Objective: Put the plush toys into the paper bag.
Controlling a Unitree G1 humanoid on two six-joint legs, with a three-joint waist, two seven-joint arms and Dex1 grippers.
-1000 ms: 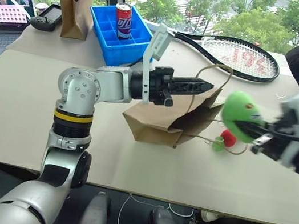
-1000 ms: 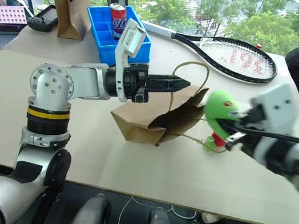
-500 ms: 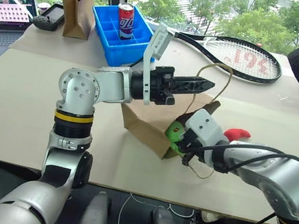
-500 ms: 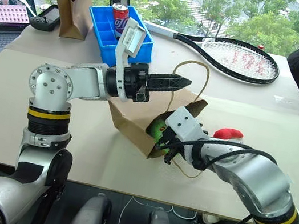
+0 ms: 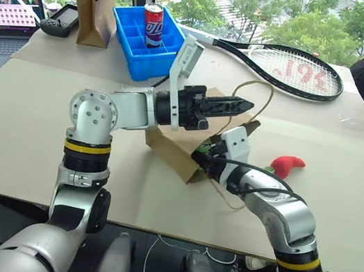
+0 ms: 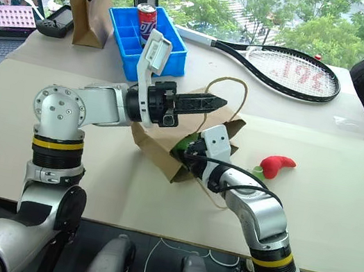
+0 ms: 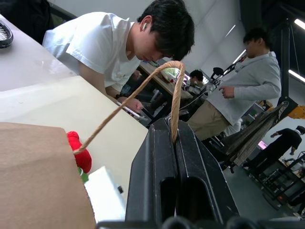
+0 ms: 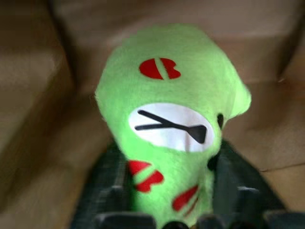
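Observation:
The paper bag point(image 5: 170, 144) lies tilted on the table with its mouth toward my right arm. My left gripper point(image 5: 244, 106) is shut on the bag's cord handle point(image 7: 174, 95) and holds it up. Inside the bag's mouth is my right gripper point(image 6: 183, 149). The lime-green plush toy point(image 8: 171, 124) sits between its fingers point(image 8: 233, 186), which stand apart on either side of it, against the bag's brown inner walls. The red chili-shaped plush toy point(image 5: 287, 164) lies on the table to the right of the bag, apart from both grippers.
A blue crate point(image 5: 132, 50) holding a can point(image 5: 150, 21) stands behind the bag, with a tennis racket point(image 5: 286, 64) to its right. A taller brown bag point(image 5: 96, 4) and a laptop point(image 5: 7, 6) stand at the back left. People point(image 7: 119, 52) stand beyond the table's right side.
My right arm swung in from the right with the green toy and pushed it into the bag's mouth, and its fingers spread. The left gripper kept its hold on the handle.

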